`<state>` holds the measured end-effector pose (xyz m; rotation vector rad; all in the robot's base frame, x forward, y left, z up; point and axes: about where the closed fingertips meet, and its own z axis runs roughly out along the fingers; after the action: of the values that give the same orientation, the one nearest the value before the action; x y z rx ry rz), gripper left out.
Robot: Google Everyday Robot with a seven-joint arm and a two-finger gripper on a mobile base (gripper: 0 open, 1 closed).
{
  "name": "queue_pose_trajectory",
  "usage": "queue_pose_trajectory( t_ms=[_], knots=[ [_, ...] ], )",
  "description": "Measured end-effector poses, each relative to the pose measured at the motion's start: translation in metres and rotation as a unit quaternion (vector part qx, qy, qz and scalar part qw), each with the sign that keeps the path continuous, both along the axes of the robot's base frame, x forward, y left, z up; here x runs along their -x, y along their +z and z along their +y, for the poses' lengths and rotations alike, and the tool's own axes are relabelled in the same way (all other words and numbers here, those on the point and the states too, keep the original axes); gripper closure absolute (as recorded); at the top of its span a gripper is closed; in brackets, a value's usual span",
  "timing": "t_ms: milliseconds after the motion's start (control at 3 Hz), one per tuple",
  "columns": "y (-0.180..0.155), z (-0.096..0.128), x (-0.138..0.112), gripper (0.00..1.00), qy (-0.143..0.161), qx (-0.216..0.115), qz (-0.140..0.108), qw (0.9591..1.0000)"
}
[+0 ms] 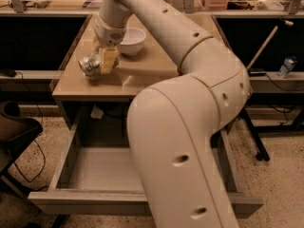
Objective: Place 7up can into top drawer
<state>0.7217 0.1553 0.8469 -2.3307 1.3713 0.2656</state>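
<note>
can: 7up can (88, 65) is near the 8 o'clock corner of the tabletop (147, 72), lying roughly sideways in the tool. I can't tell if it's clear of the top or resting on it.
handling: I read it as light and thin-walled. It's already dented, so it should crush further under a hard squeeze. Bare aluminium is slick, so expect it to twist between the pads if bumped.
grip point: I'd hold across the mid-body, where the wall is straightest, and stay off the rims and the dented patch.
tool: gripper (99, 61) is clamped on the can. One yellowish pad (109, 60) lies flat against its right side. The other finger is mostly hidden behind the can. The wrist comes down from 12 o'clock.
bowl: white bowl (130, 41) is at 1 o'clock from the can, near it but not touching. The part of the inside I can see looks empty.
drawer: top drawer (85, 203) is at 6 o'clock from the table and pulled well out. The floor is bare on the left half. The arm (190, 141) hides the right half, so I can't vouch for that side.
drop zone: my call is the open left half of the floor, directly at 6 o'clock below the can.
risk: the can could roll once released, since it's round and light. A low release would limit that.
far right: a water bottle (286, 66) stands at 3 o'clock, well apart from the table and not in play.
</note>
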Motion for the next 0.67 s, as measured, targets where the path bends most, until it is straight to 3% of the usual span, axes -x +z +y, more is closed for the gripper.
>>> queue_pose_trajectory(
  t_ms=[333,667],
  knots=[
    [0.052,0.019,0.01,1.0,-0.072,0.0,-0.07,0.995],
    [0.094,0.042,0.056,1.0,-0.1,0.014,-0.117,0.988]
  ],
)
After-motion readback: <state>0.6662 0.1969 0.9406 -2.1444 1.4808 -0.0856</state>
